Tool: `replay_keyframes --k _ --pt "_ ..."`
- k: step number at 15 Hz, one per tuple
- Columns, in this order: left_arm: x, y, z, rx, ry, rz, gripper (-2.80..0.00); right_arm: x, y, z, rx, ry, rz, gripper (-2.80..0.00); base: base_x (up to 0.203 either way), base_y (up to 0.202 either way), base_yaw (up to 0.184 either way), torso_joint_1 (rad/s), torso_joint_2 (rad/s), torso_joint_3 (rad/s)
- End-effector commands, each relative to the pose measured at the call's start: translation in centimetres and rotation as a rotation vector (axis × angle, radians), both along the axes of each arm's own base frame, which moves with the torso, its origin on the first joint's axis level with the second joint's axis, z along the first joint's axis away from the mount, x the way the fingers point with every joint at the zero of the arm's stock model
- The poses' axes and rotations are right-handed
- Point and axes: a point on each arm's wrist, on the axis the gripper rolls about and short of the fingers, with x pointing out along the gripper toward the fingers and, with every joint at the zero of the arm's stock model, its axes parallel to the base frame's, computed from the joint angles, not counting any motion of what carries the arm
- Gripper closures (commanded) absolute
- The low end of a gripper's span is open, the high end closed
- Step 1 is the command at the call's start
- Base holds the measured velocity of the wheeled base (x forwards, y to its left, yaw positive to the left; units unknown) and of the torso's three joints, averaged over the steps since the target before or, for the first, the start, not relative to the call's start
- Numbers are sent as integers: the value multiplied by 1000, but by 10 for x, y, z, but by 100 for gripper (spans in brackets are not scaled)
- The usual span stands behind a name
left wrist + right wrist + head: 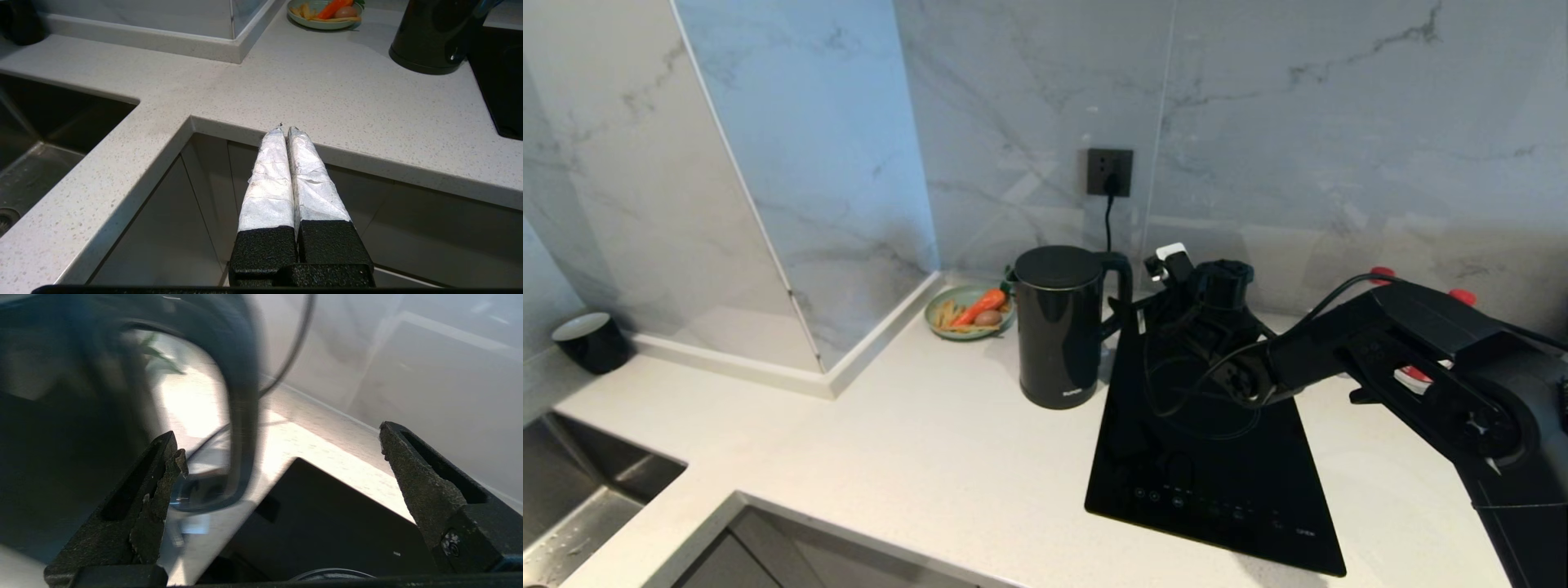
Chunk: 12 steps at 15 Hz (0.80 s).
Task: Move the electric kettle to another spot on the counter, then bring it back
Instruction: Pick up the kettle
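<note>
The kettle (1059, 325) stands mid-frame on the table (890, 441). It looks smooth, slippery and likely heavy. The right claw (282, 457), spread wide, should pinch its handle (241, 416). The left claw (285, 130) is pressed together.

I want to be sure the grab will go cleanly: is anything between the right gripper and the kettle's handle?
Nothing visible. The right gripper is open, and the handle of the electric kettle stands just ahead, between the fingers' lines. Only the cooktop lies below.
</note>
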Motion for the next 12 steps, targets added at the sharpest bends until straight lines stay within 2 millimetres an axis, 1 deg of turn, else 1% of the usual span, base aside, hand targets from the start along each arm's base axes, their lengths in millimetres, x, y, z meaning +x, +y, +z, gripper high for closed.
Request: replay_keyframes --k 1,4,7,9,12 --pt "0 0 0 0 0 0 0 -1 2 -2 -2 2 6 -280 0 0 0 0 0 0" --pt "0 0 0 0 0 0 0 1 3 -1 1 -3 31 -280 0 0 0 0 0 0" --pt "0 0 0 0 0 0 0 11 -3 -7 1 2 28 -280 0 0 0 0 0 0" --pt "0 0 0 0 0 0 0 16 -3 -10 -1 7 26 -280 0 0 0 0 0 0" --pt "0 0 0 0 0 0 0 21 3 -7 1 0 41 -280 0 0 0 0 0 0"
